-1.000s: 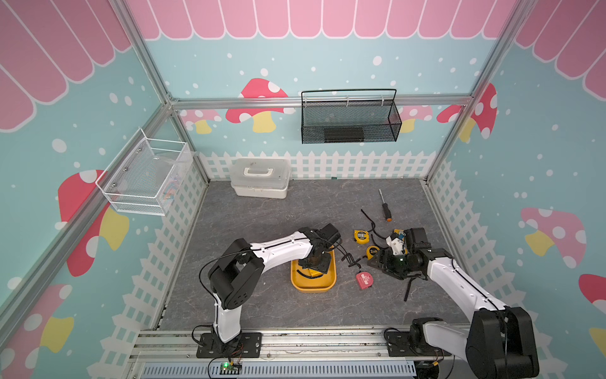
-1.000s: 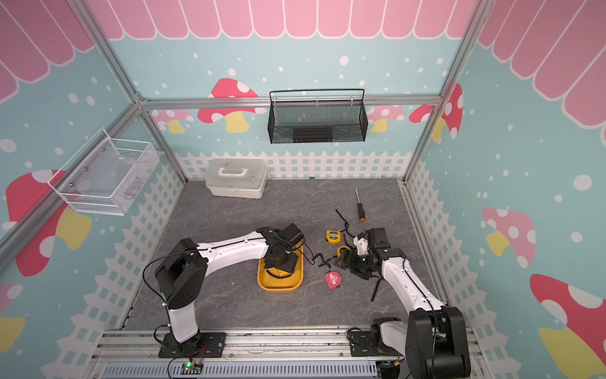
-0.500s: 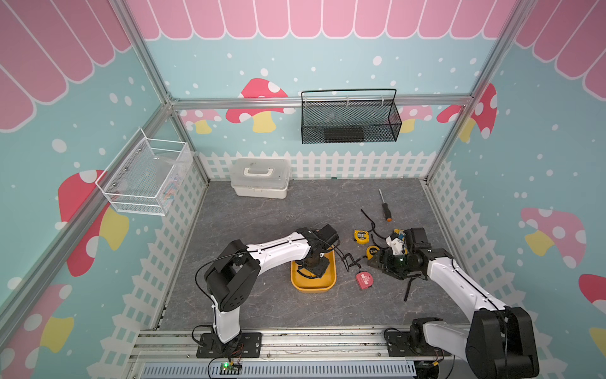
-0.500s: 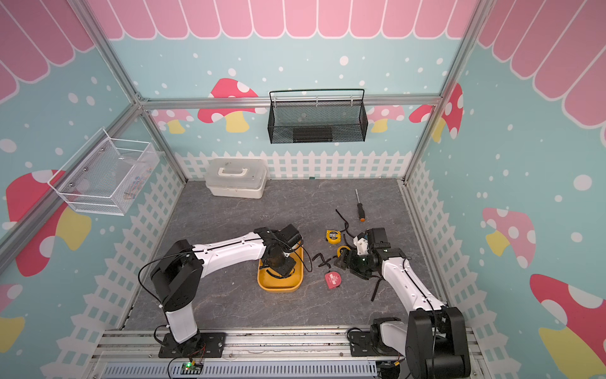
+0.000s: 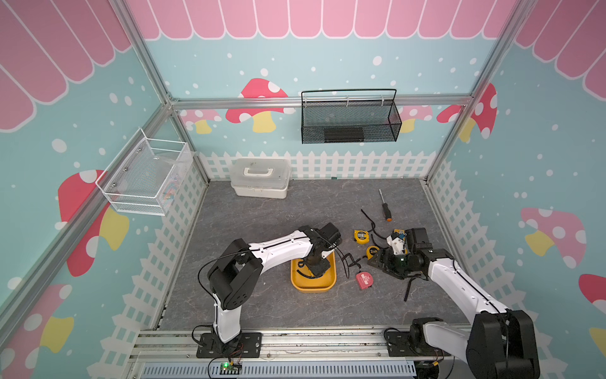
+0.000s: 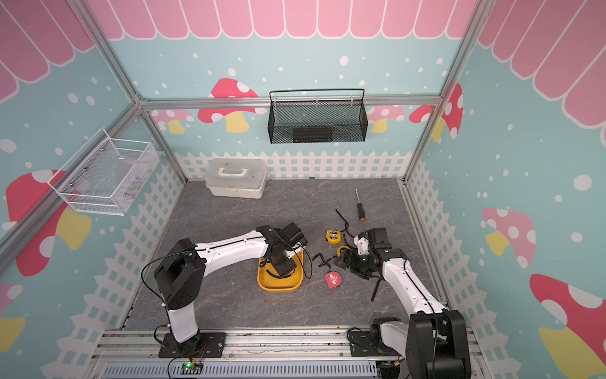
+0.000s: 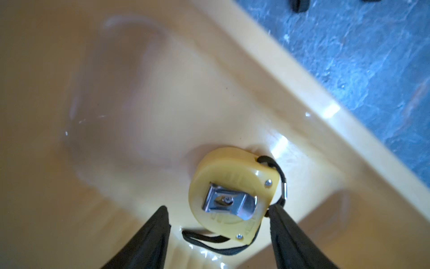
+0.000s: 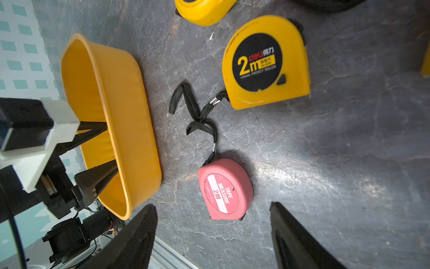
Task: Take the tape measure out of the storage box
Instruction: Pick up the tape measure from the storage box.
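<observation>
The storage box (image 5: 312, 288) is a shallow yellow tray on the grey floor, seen in both top views (image 6: 278, 288) and in the right wrist view (image 8: 130, 121). A yellow tape measure (image 7: 232, 193) lies in it, metal clip up, with a black strap. My left gripper (image 7: 218, 208) reaches down into the tray and stands open around the tape measure. One fingertip (image 7: 275, 210) touches the strap end; the other stands apart from the case. In the top views the left gripper (image 5: 316, 267) hides that tape measure. My right gripper (image 8: 212, 205) is open and empty, low over the floor beside a red tape measure (image 8: 224, 188).
Two yellow tape measures (image 5: 360, 235) (image 5: 373, 251) and the red one (image 5: 364, 280) lie right of the tray with loose black straps. A screwdriver (image 5: 384, 206) lies farther back. A white lidded case (image 5: 260, 177) stands at the back wall, left of a black mesh basket (image 5: 349, 121).
The left arm has shifted slightly with its fingers still down in the tray. The right arm has not moved.
</observation>
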